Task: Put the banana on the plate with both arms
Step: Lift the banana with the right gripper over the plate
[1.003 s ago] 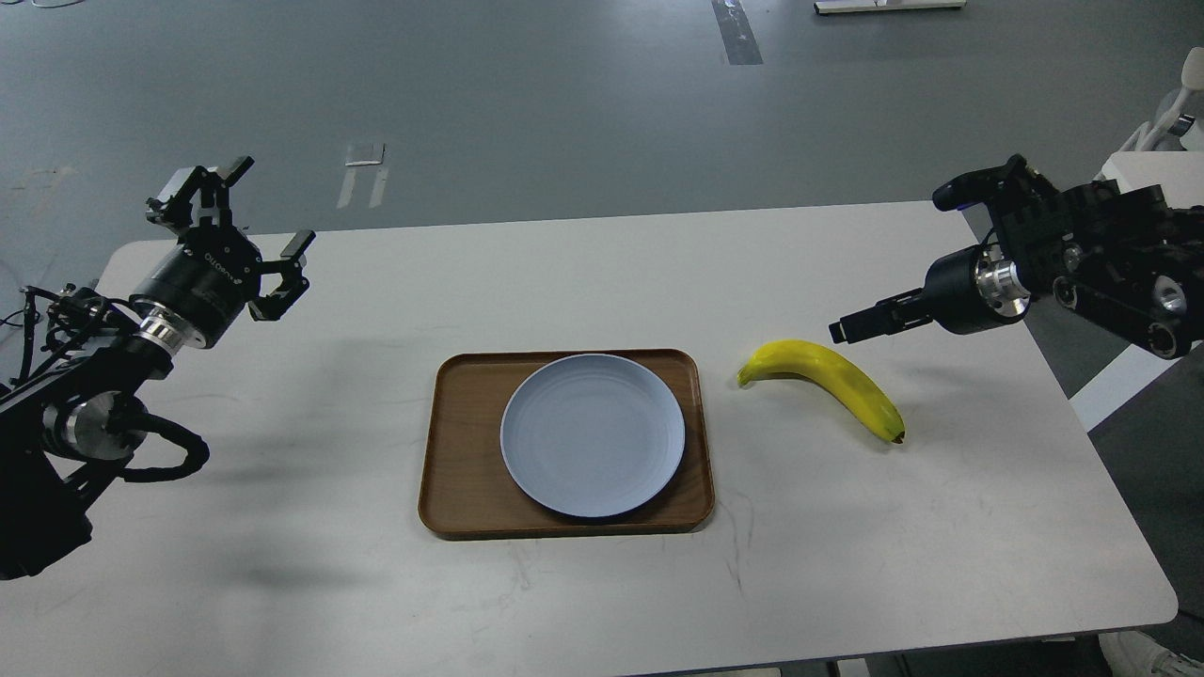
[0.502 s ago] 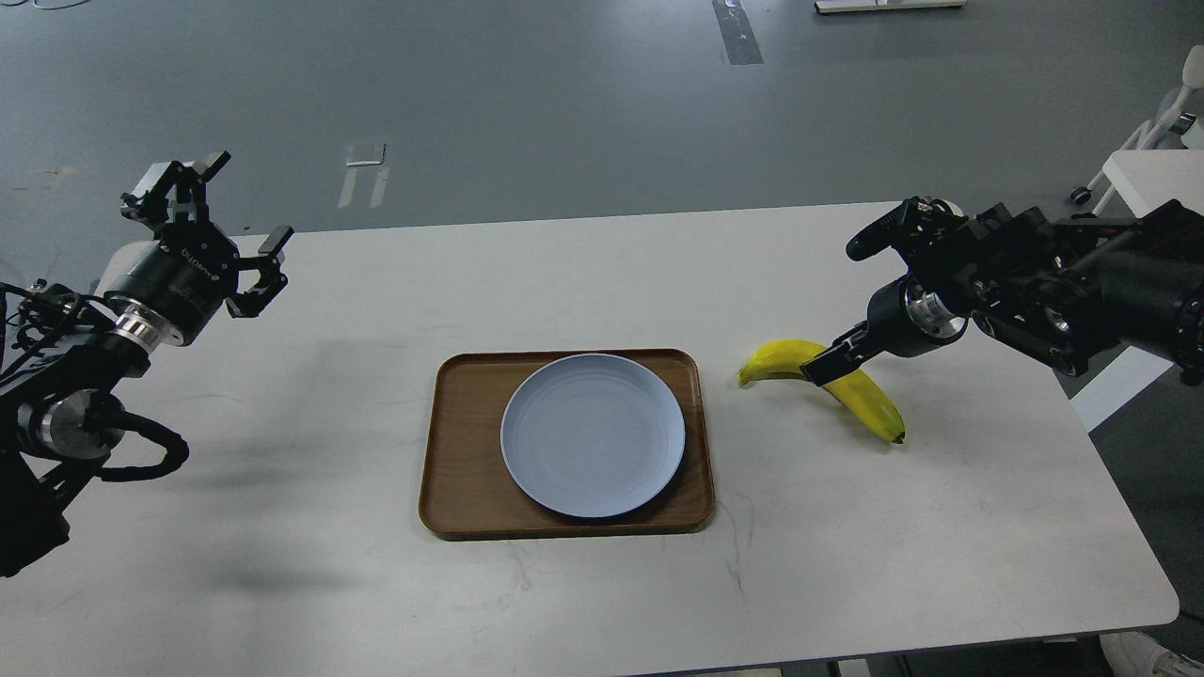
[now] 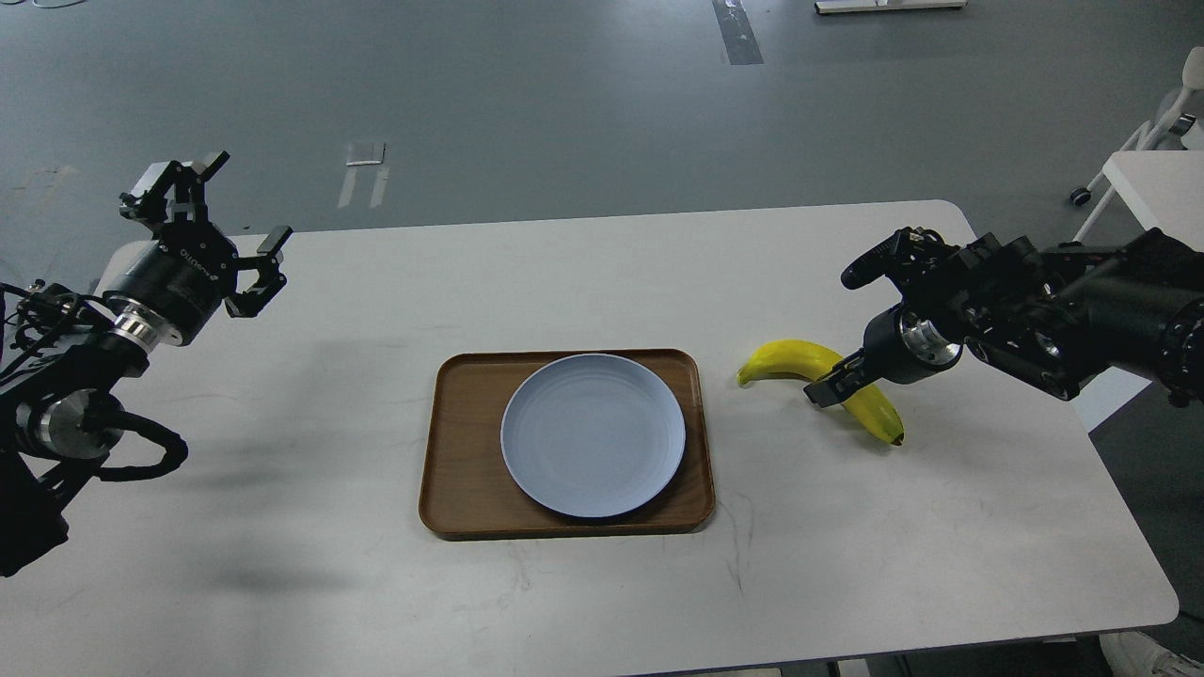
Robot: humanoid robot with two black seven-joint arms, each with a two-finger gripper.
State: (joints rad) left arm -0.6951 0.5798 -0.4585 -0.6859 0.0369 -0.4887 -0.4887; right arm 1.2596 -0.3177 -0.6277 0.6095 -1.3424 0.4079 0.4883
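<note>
Since a second ago right jaws (image 3: 831, 387) dropped from above the banana (image 3: 826, 384) down onto its middle; left arm barely shifted, drifted slightly toward the desk's left edge. Right jaws now sit across the banana's midsection, dark fingers overlapping the yellow body; cannot tell if they are clamped on it or just around it, view is too end-on. Banana lies flat on the desk (image 3: 847, 545), greenish stem end sticking out left of the right jaws, dark tip out to their near right. Plate (image 3: 593, 435) sits on brown tray (image 3: 451, 470), left of the right jaws, bare, apart from the banana. Left jaws (image 3: 237, 233) held up above the desk's far-left corner, fingers spread apart, holding nothing, well apart from plate and banana.
</note>
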